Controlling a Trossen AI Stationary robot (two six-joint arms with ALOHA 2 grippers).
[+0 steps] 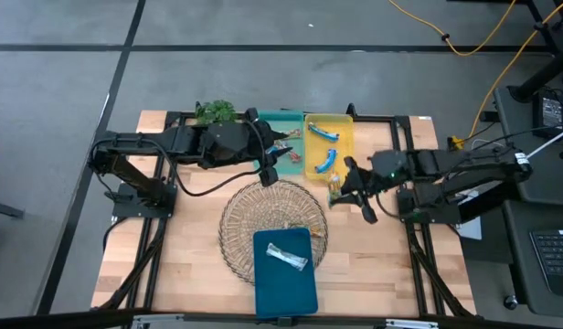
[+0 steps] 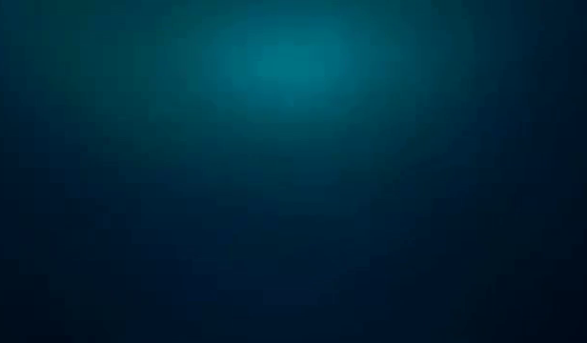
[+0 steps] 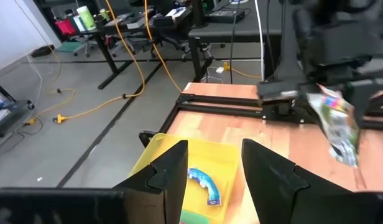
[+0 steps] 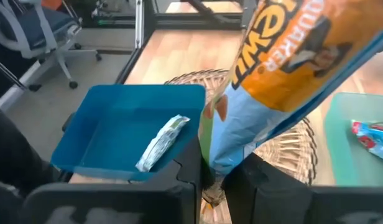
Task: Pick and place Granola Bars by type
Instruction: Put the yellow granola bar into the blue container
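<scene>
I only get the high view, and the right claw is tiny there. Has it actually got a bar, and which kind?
Observer: Yes. The right wrist view shows the right claw shut on a granola bar whose orange and light blue wrapper has Quaker lettering.
Operator: And is the left claw carrying anything?
Observer: No. In the left wrist view, the left claw is open with nothing between its fingers. It faces the yellow tray, where a blue bar lies.

I am pinching an orange-and-blue granola bar (image 4: 285,68) upright in my right claw (image 4: 211,180). A silvery bar (image 1: 287,257) is lying in the near blue tray (image 1: 283,291), and blue bars (image 1: 323,163) are lying in the far yellow tray (image 1: 345,123).
</scene>
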